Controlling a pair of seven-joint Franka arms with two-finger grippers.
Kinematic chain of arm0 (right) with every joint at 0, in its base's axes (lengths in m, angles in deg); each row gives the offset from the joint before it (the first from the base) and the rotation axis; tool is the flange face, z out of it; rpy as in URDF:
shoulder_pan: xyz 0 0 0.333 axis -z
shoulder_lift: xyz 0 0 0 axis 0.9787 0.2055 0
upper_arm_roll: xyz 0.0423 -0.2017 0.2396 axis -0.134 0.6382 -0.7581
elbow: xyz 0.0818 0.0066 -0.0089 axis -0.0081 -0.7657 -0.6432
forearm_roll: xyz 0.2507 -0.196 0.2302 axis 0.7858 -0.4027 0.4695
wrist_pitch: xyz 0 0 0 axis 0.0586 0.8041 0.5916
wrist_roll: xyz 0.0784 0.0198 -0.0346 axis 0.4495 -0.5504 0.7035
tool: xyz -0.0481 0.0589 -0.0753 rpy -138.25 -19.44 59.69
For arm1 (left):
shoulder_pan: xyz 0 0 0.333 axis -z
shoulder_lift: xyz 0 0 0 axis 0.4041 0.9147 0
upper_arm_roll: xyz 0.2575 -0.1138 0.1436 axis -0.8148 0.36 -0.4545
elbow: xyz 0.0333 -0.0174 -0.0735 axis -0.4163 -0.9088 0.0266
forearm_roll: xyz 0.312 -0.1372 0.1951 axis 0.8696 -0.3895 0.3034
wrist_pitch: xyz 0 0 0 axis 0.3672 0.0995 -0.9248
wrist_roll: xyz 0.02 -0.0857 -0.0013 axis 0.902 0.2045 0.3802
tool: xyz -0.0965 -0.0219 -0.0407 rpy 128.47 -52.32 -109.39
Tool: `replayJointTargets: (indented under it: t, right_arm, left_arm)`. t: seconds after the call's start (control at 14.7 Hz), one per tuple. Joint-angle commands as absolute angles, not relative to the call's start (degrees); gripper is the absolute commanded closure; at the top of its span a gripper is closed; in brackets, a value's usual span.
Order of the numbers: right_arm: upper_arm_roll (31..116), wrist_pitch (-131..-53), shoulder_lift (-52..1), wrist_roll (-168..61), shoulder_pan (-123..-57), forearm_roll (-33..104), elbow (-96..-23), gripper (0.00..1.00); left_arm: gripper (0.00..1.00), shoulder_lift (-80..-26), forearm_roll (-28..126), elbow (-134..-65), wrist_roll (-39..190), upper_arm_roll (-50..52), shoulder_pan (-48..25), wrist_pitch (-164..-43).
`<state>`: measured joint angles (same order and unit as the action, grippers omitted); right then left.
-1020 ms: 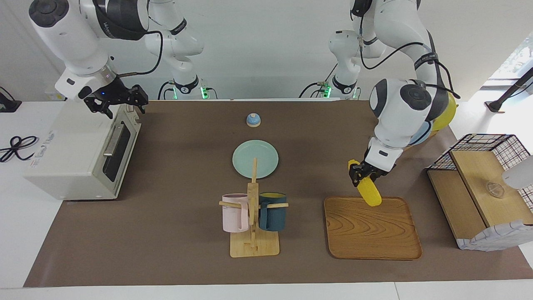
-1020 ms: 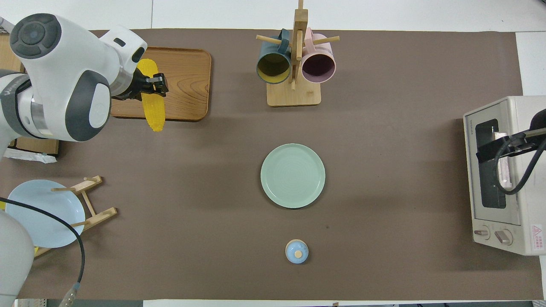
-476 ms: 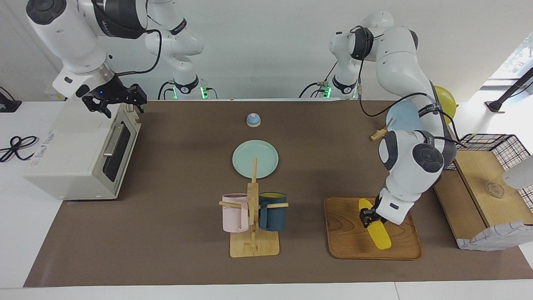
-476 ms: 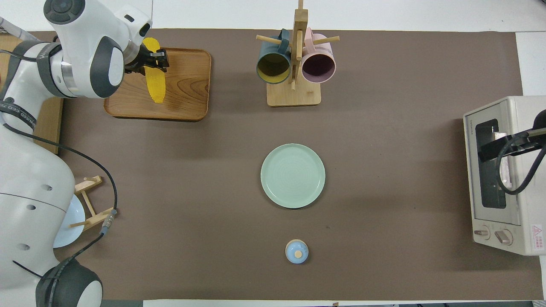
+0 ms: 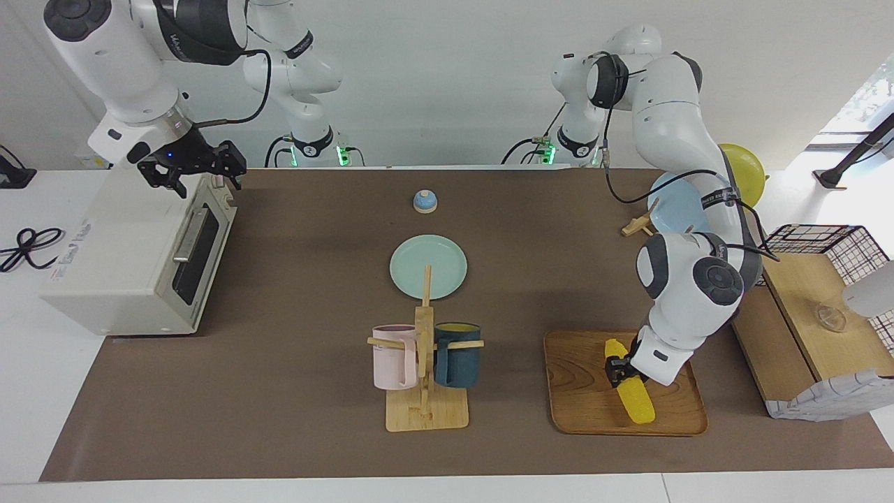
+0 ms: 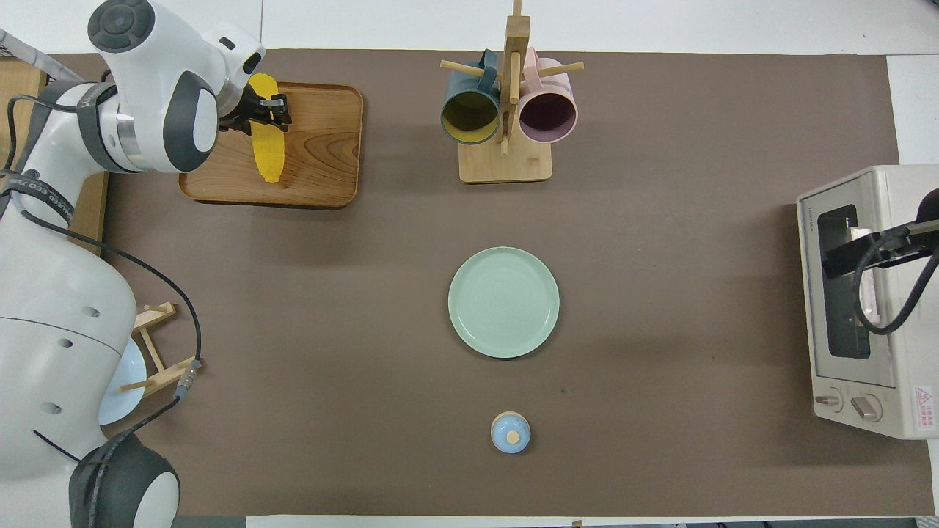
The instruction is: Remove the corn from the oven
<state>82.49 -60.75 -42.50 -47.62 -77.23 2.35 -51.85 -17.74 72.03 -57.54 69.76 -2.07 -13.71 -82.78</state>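
The yellow corn [image 5: 634,398] lies slanted low on the wooden tray [image 5: 583,395] at the left arm's end of the table. My left gripper [image 5: 618,369] is shut on its upper part. The overhead view shows the corn [image 6: 267,150] on the tray [image 6: 323,161] with the left gripper [image 6: 271,111] on its end. The cream-white oven [image 5: 119,258] stands at the right arm's end with its glass door shut. My right gripper [image 5: 199,178] hovers open and empty over the oven's top front edge; in the overhead view it [image 6: 855,253] covers part of the oven [image 6: 884,367].
A mug rack [image 5: 424,412] with a pink and a dark blue mug stands mid-table, a green plate [image 5: 428,265] nearer the robots, then a small blue lid [image 5: 424,201]. A wire-and-wood box [image 5: 810,314] and a rack with a blue plate [image 5: 670,206] are beside the tray.
My left gripper carried the corn from above the tray's near edge down onto the tray's middle. The right gripper stayed over the oven.
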Motion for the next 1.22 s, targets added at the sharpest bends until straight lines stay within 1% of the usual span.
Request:
replayJointTargets:
  t: [0.0, 0.2, 0.41, 0.68, 0.82, 1.16]
  right_arm:
    - [82.42, -60.01, -42.73, -48.47, -76.91, 3.72, -51.53, 0.0]
    - [82.42, -60.01, -42.73, -48.47, -76.91, 3.72, -51.53, 0.0]
    - [82.42, -60.01, -42.73, -48.47, -76.91, 3.72, -51.53, 0.0]
    - [82.42, -60.01, -42.73, -48.47, -76.91, 3.72, -51.53, 0.0]
    - [82.42, -60.01, -42.73, -48.47, -76.91, 3.72, -51.53, 0.0]
    - [82.42, -60.01, -42.73, -48.47, -76.91, 3.72, -51.53, 0.0]
  left_arm:
    - [0.0, -18.23, 71.48, -58.04, 68.8, -2.24, -14.25, -82.52]
    - [0.0, -19.28, 71.21, -57.78, 68.8, -2.15, -15.05, -80.77]
    - [0.0, -22.26, 71.21, -57.95, 69.41, -2.41, -14.78, -79.97]
    - [0.0, -31.92, 71.56, -62.25, 69.5, -3.29, -15.05, -73.92]
    - [0.0, -36.76, 71.82, -63.66, 69.68, -4.78, -14.96, -68.84]
    - [0.0, -47.39, 72.0, -64.02, 69.5, -5.75, -14.96, -55.21]
